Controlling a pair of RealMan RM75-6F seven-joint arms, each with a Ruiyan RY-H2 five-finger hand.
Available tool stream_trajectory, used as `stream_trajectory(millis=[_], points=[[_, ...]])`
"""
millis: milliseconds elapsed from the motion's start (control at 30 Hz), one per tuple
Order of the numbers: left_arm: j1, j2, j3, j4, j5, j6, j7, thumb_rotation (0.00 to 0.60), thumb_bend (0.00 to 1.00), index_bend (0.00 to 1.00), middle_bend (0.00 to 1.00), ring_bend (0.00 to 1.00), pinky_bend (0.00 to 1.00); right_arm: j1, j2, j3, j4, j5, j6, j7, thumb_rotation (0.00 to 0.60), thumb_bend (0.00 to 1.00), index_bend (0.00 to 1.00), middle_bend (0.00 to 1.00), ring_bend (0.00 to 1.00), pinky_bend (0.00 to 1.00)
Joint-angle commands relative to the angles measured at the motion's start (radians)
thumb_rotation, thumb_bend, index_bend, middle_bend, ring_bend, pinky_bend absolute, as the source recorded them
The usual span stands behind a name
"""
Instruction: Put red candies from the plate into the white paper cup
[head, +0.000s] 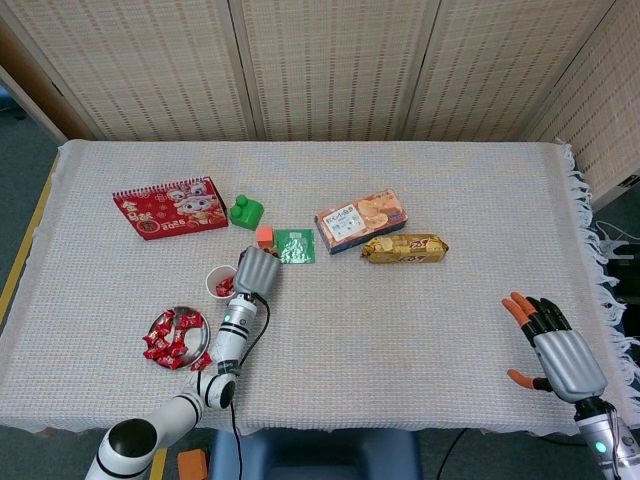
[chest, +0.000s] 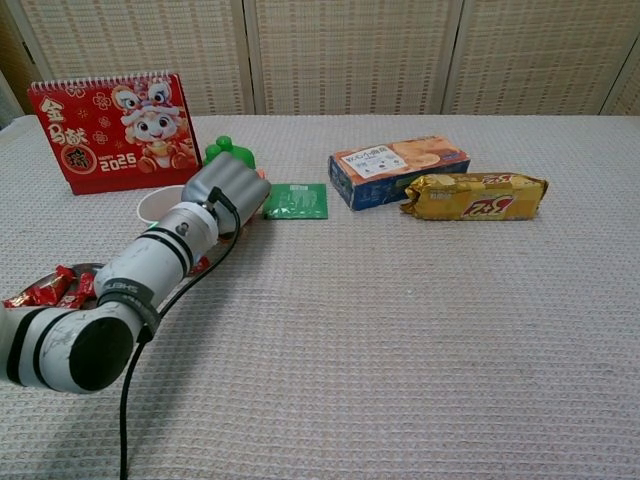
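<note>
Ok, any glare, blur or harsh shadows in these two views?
Head view: soft, even light, sharp throughout, only faint shadows beside the biscuit box. Chest view: the left arm looms large and slightly soft near the lens, hiding much of the paper cup; the yellow wrapper shows mild sheen.

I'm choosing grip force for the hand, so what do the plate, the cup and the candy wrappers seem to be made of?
Plate: probably metal; its rim is grey and shiny. Cup: looks like thin matte white paper with a rolled rim, as the task says. Red candies: glossy crinkled wrappers with twisted ends, likely plastic film or foil; which one I cannot tell.
</note>
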Motion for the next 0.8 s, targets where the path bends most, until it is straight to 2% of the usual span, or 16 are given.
stream_trajectory(millis=[33, 167, 267, 433, 567, 800], points=[[0.0, -0.003, 0.003, 0.004, 0.007, 0.01, -0.009, 0.6, 0.4, 0.47, 0.53, 0.89, 1.0, 0.0, 0.001, -0.001, 0.0, -0.002, 0.0, 0.002, 0.6, 0.06, 0.0, 0.0, 0.0, 0.05], [0.001, -0.008, 0.012, 0.017, 0.021, 0.025, -0.016, 0.6, 0.41, 0.55, 0.59, 0.89, 1.0, 0.0, 0.002, -0.003, -0.001, -0.006, 0.002, 0.006, 0.6, 0.06, 0.0, 0.0, 0.0, 0.05], [0.002, -0.008, 0.011, 0.016, 0.024, 0.029, -0.023, 0.6, 0.41, 0.56, 0.6, 0.89, 1.0, -0.001, 0.003, -0.004, 0.0, -0.007, 0.002, 0.008, 0.6, 0.06, 0.0, 0.0, 0.0, 0.05], [0.016, 0.027, 0.015, -0.082, 0.053, 0.094, -0.076, 0.6, 0.41, 0.56, 0.59, 0.89, 1.0, -0.001, 0.002, -0.004, 0.0, -0.007, 0.001, 0.005, 0.6, 0.06, 0.0, 0.0, 0.0, 0.05], [0.041, 0.1, 0.007, -0.24, 0.065, 0.162, -0.068, 0.6, 0.41, 0.55, 0.58, 0.89, 1.0, -0.001, 0.002, -0.007, -0.002, -0.012, 0.002, 0.002, 0.6, 0.06, 0.0, 0.0, 0.0, 0.05], [0.147, 0.33, 0.013, -0.654, 0.047, 0.249, 0.032, 0.6, 0.41, 0.55, 0.57, 0.89, 1.0, -0.003, 0.004, -0.011, -0.004, -0.022, 0.008, 0.003, 0.6, 0.06, 0.0, 0.0, 0.0, 0.05]])
